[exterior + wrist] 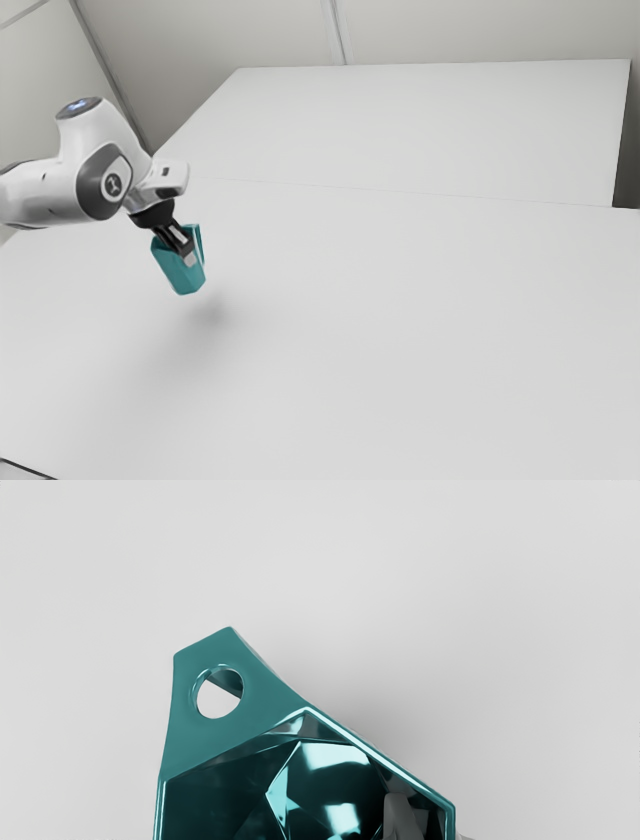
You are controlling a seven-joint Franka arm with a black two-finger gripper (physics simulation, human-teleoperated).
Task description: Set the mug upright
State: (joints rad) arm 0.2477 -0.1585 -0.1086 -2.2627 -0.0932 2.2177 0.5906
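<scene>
My gripper [189, 257] is at the exterior view's left, angled downward, with the teal mug [183, 279] held in the air above the white table. The mug hangs tilted, and a soft shadow lies below it. In the wrist view, the gripper [444, 825] pinches one wall of the faceted mug [215, 745], one finger inside the cup and the other just outside that wall. The mug's open mouth faces the hand camera, and its handle with a round hole sticks out away from the fingers. Its base is hidden from the hand camera.
A broad white table [400, 330] extends beneath the arm, with a thin seam across it toward the back. Pale walls stand behind it. A dark thin edge shows at the exterior view's lower left corner.
</scene>
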